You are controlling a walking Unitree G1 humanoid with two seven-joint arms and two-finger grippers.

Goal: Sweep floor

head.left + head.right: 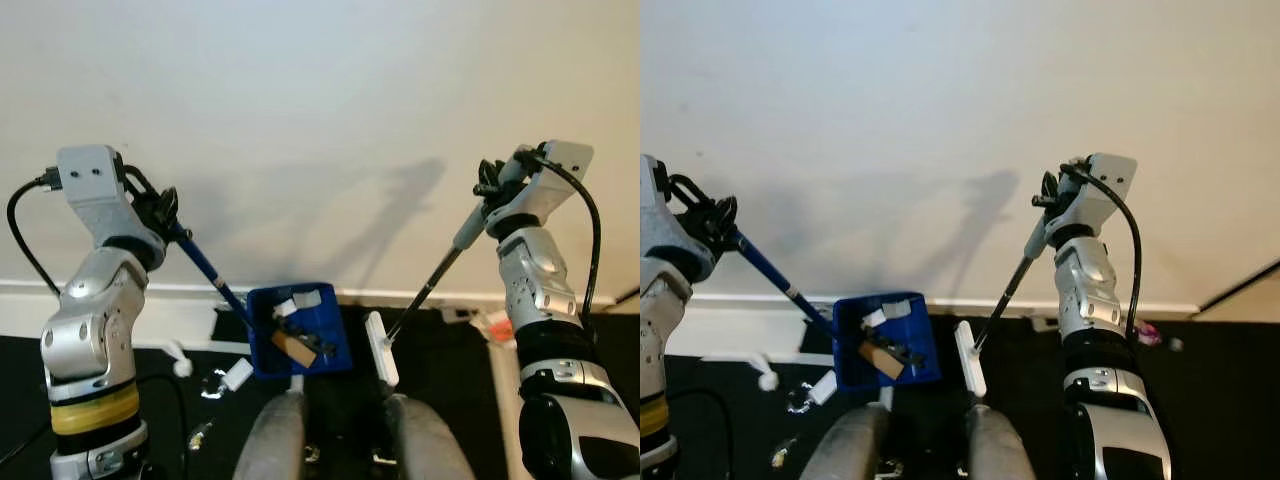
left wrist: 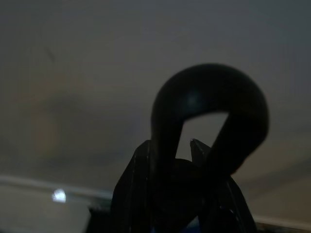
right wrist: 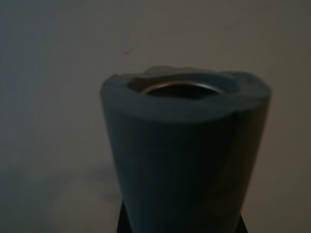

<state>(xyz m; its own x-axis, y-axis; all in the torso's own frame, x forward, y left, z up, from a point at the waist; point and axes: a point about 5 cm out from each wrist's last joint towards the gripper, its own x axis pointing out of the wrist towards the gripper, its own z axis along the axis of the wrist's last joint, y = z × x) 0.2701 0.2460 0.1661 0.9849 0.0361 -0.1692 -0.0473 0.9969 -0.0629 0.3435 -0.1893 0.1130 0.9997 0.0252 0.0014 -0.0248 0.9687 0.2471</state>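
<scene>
Left eye view: left gripper (image 1: 165,212) is clenched on the blue dustpan handle (image 1: 205,265). The blue dustpan (image 1: 300,330) sits low against the white wall (image 1: 320,90), holding scraps. Right gripper (image 1: 492,192) is clenched on the grey broom handle (image 1: 440,270); the white broom head (image 1: 381,348) lies just right of the pan. Small litter (image 1: 225,378) lies on the dark floor (image 1: 440,350) at left.

Right eye view: the left arm is cut off at the frame edge.

Left wrist view: dark; a black hanging loop (image 2: 209,116) blocks the fingers.

Right wrist view: the grey handle end (image 3: 184,150) hides the fingers.
</scene>
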